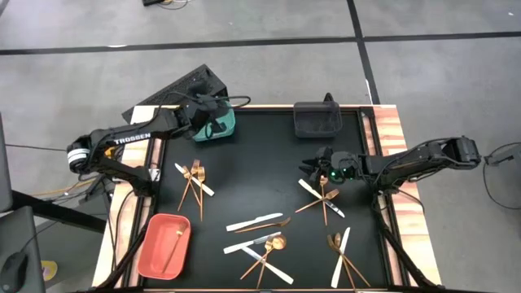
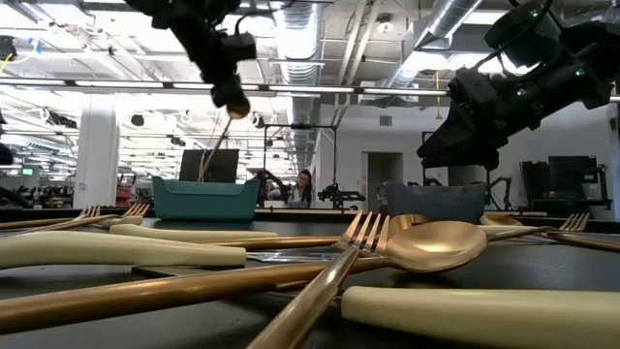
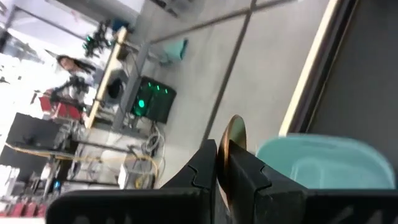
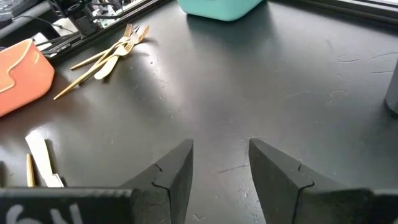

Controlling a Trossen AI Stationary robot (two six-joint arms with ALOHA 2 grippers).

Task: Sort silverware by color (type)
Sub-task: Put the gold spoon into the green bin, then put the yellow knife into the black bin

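1. Nearest the low cam: gold fork [image 2: 339, 254] and gold spoon [image 2: 426, 244] crossed over white-handled knives [image 2: 116, 247] on the black bench [image 1: 252, 183]. All lie flat.
2. Mid bench, high view: silverware sits in loose piles. Left pile [image 1: 194, 179]: approx 3 gold pcs plus 1 white knife. Centre [image 1: 262, 244]: approx 3 white knives, 2-3 gold pcs. Front right [image 1: 342, 256]: 1 white knife, approx 2 gold. One gold pc already in the salmon bin [image 1: 165, 244].
3. Right gripper [image 1: 319, 165] hovers above the bench, fingers [image 4: 171, 177] open and empty. The pile of a white knife crossed with gold pcs [image 1: 321, 198] lies just beside it, toward the front edge. The knife's long axis runs diagonal, back-left to front-right. Right arm is clearly the nearer one for that pile (my read: likely its next pick).
4. Left gripper [image 1: 210, 112] is at the back left, over the teal bin [image 1: 218, 124]. Fingers [image 3: 249, 180] closed on a gold utensil [image 2: 215, 145], which hangs roughly vertical, lower end just above the bin's opening. So the drop turns on this: bin straight below, utensil axis upright. Looks ready to release.
5. Far back: black bin [image 1: 317, 118] at the back centre-right. I can't tell what's in it.
6. Bins: 3 total (teal, salmon, black). Most of the silverware isn't sorted yet, so it's early in the task.
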